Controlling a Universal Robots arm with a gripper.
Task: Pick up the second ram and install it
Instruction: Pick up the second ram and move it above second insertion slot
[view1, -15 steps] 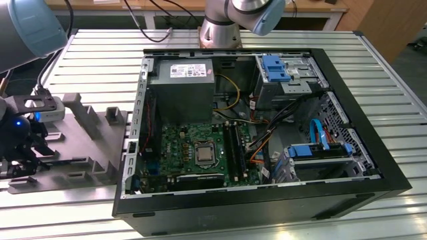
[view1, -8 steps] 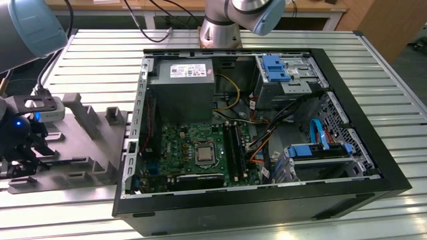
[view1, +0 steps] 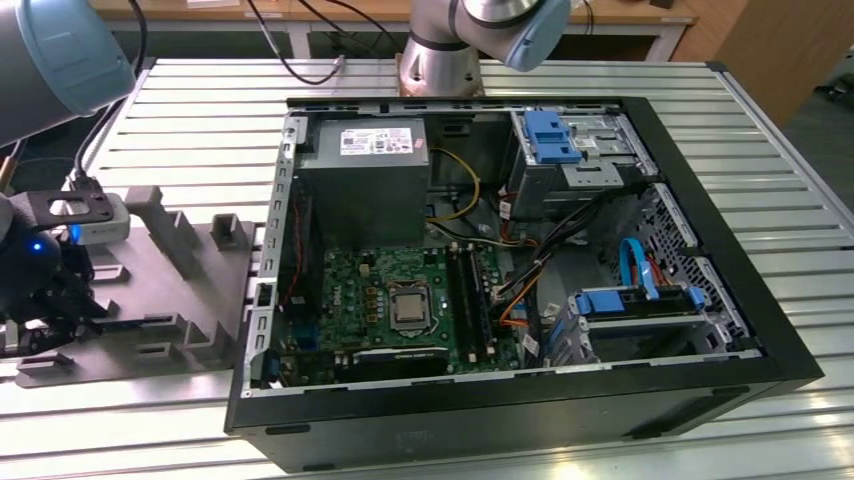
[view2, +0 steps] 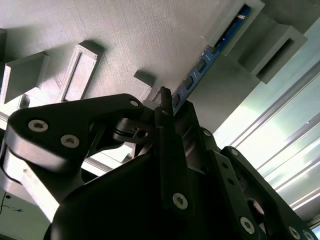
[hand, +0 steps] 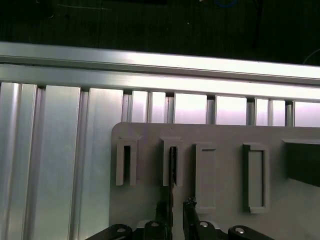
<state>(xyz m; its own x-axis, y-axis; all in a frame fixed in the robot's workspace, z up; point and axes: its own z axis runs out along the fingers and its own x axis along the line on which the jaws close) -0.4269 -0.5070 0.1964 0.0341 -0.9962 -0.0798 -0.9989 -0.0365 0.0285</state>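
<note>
The pincer (hand: 176, 209) hangs low over the grey fixture plate (view1: 174, 290) on the table (view1: 174, 110), well apart from the open computer case (view1: 534, 400). The second ram (hand: 172, 170) stands on edge in a slotted holder (hand: 166, 165) of that plate. In the first wrist view the pincer's fingers (hand: 189, 204) are apart and straddle the stick near its middle. One finger sits just beside the board and the other has a gap to it. They appear not yet clamped, though the angle leaves that unsure.

The main risk is the uneven straddle. If the jaws close from here, the nearer finger would likely meet the board first and push it sideways against the holder's wall, so it could tilt or bind on lifting. Even a hold near the middle could let the long stick swing or lever in the pads. That would spoil its alignment with the black slots (view1: 467, 300) on the motherboard (view1: 387, 300).

The second wrist view shows the board's row of chips (view2: 207, 57), but the pincer's own body covers the place where the pads would meet it. The stick's bottom edge is sunk in the holder. In the exterior view the slots' latches are too small to make out, and so is whether a slot is already filled.
</note>
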